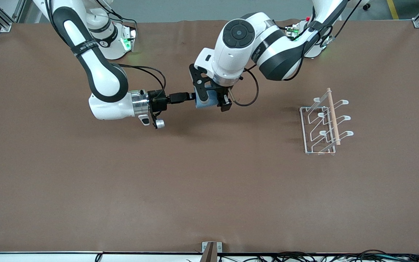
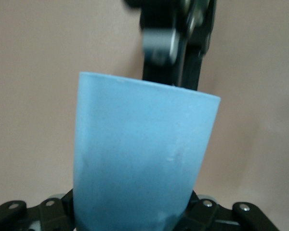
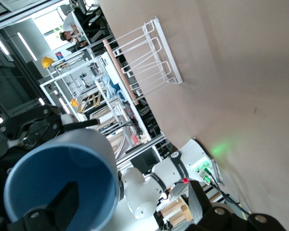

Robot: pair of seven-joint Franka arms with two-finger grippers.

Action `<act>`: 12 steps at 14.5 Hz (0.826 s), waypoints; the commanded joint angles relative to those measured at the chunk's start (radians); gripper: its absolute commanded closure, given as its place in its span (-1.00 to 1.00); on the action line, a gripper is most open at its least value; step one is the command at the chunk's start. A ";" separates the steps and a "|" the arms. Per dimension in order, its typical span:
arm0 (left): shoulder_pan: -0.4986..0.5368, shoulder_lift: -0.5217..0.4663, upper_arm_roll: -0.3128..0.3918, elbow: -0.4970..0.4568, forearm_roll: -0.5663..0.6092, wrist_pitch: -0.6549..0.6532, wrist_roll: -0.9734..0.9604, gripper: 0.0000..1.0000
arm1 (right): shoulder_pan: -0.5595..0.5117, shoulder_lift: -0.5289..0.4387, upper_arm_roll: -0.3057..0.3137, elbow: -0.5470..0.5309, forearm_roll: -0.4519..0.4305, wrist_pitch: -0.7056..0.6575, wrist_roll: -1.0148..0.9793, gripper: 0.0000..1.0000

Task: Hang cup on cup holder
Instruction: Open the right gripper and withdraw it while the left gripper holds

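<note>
The light-blue cup (image 1: 205,103) hangs over the middle of the table, toward the robots' bases. My left gripper (image 1: 213,102) comes down from above and is shut on its wall; in the left wrist view the cup (image 2: 139,154) fills the space between the jaws. My right gripper (image 1: 192,96) reaches in level from the right arm's end and stands open at the cup's mouth. In the right wrist view one of its fingers (image 3: 62,199) sits inside the darker blue cup (image 3: 58,183). The white wire cup holder (image 1: 326,122) with its wooden dowel stands on the table toward the left arm's end.
Brown table surface (image 1: 209,189) runs bare between the cup and the cup holder (image 3: 144,62). A small metal bracket (image 1: 211,249) and a run of cables (image 1: 304,256) lie along the edge nearest the front camera.
</note>
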 commanded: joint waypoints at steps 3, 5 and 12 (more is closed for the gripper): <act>0.056 -0.093 0.001 -0.029 0.003 -0.146 0.115 1.00 | -0.050 -0.057 -0.129 -0.009 -0.090 -0.147 0.006 -1.00; 0.061 -0.134 0.052 -0.029 0.003 -0.246 0.151 1.00 | -0.050 -0.066 -0.220 0.027 -0.219 -0.198 0.013 -1.00; 0.056 -0.206 0.205 -0.031 0.210 -0.505 0.265 1.00 | -0.046 -0.107 -0.464 0.187 -0.768 -0.222 0.053 -1.00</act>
